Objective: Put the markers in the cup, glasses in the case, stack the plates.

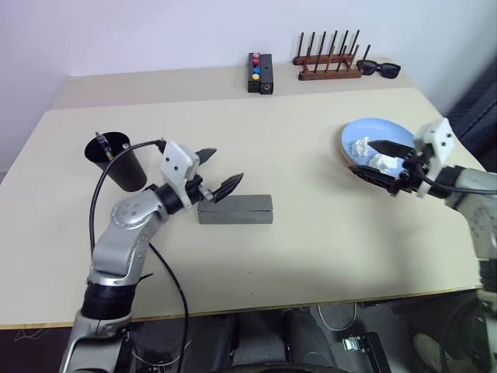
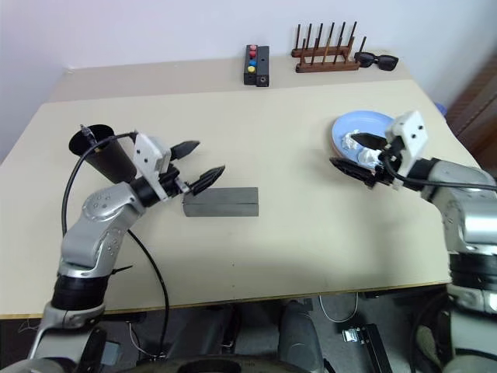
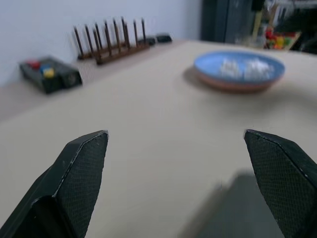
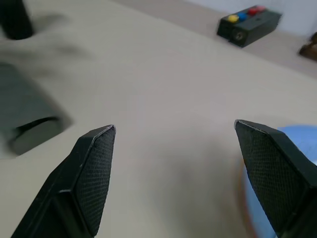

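Beige tabletop (image 1: pixel 311 256); task looks nearly complete.
Markers (image 1: pixel 101 142) stand in cup (image 1: pixel 118 161); case (image 1: pixel 234 210) shut; blue plate (image 2: pixel 353 128) atop pink; left hand (image 1: pixel 219 171) and right hand (image 2: pixel 359 155) both wide, empty.

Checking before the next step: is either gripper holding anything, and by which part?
Nothing is held. The left gripper and right gripper both have open, empty fingers.

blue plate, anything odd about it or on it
Yes. The blue plate, by the table's right edge, carries two crumpled white wads, which look out of place on a plate meant for stacking. It sits on a pink plate, so the stack looks made. The open right pincer hovers over it, holding nothing.
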Robot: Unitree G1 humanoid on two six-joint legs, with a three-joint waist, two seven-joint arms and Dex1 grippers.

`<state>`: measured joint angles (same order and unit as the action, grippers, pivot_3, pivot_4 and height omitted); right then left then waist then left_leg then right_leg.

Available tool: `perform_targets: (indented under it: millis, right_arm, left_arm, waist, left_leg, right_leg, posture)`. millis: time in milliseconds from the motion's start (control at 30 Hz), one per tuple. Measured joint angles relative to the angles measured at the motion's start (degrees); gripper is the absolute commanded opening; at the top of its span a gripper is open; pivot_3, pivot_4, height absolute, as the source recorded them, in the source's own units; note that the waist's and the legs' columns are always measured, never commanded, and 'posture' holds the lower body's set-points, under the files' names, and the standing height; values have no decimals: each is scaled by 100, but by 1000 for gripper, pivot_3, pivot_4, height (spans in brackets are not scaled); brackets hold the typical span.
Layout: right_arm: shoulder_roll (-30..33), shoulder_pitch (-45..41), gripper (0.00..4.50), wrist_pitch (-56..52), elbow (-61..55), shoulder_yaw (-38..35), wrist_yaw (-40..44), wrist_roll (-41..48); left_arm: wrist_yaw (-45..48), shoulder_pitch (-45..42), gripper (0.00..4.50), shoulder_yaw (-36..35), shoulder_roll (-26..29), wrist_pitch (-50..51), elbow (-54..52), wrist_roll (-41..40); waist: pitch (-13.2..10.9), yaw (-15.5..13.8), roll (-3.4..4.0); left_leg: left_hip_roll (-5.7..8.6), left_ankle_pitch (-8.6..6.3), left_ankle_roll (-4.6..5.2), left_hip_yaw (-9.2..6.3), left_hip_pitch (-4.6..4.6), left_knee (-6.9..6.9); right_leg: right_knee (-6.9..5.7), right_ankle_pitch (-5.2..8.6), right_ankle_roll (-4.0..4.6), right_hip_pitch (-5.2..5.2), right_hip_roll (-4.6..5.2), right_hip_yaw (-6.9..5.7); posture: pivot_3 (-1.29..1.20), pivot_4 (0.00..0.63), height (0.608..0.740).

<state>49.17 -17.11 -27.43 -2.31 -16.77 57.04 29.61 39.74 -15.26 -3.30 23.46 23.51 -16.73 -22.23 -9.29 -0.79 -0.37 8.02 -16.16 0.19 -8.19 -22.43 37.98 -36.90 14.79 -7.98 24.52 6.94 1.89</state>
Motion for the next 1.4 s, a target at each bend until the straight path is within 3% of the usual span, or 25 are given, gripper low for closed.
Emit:
perform_targets:
  millis: [267,533,800,1133,1400]
  right_arm:
    - [107,1826,3895,-267,-960,-876,-7,128]
    - [78,2716,3895,278,-954,-1378,72,-26]
    - [-146,2813,3895,667,-457,-1395,-9,-182]
    - [-86,2418,3895,844,83,-1346,85,-231]
    - [-78,2729,3895,884,13,-1346,190,-226]
  left_arm:
    - [516,1513,4500,-654,527,-487,-413,-343]
    - [859,2731,4500,-1372,757,-1118,-664,-482]
    - [962,3159,4500,-1438,736,-1582,-663,-465]
    - [985,3104,4500,-1327,907,-1491,-740,-491]
    - [975,3609,4500,-1587,1024,-1317,-1101,-761]
  waist:
    - [1,-2,2]
    - [2,-15,3]
    - [2,-11,4]
    - [3,-9,6]
    - [4,-7,10]
  left_leg:
    - [-2,-8,11,2,2,-3]
    - [-4,-21,32,4,7,-3]
    - [-5,-24,37,4,9,-3]
    - [-6,-25,39,4,9,-4]
    - [-8,-26,40,5,9,-9]
  right_leg:
    - [5,0,1,-3,1,1]
    - [30,0,1,-23,1,0]
    - [58,-3,1,-40,0,-1]
    - [60,-3,1,-40,-1,-1]
    - [65,-3,1,-41,-2,-1]
  posture:
    - [0,150,740]
    - [0,150,740]
    - [0,150,740]
    - [0,150,740]
    - [0,150,740]
